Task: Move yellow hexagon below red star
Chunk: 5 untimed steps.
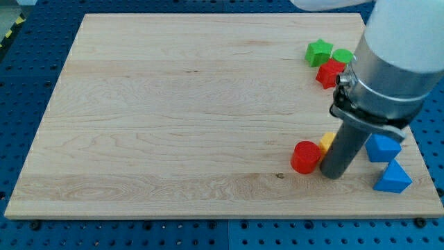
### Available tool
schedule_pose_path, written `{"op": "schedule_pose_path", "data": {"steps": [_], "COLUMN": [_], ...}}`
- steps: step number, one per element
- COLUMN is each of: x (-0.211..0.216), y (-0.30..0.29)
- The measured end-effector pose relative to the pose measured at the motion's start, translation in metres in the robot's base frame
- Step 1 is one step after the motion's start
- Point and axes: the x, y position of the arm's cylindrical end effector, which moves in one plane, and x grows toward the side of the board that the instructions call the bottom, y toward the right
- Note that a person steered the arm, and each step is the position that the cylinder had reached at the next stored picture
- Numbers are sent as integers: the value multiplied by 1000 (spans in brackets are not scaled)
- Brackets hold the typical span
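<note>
The yellow hexagon lies at the view's lower right, mostly hidden behind my rod; only its left edge shows. My tip rests on the board just right of the red cylinder and below the yellow hexagon, close to both. The red star sits higher up at the view's right, partly hidden by the arm's body, well above the hexagon.
A green star and a green block sit next to the red star. A blue block and a blue triangle lie right of my rod near the board's right edge.
</note>
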Motion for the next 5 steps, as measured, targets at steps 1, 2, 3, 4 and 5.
{"op": "schedule_pose_path", "data": {"steps": [1,2,3,4,5], "x": [-29,-57,-82,-101,-117], "y": [0,0,5,14,14]}}
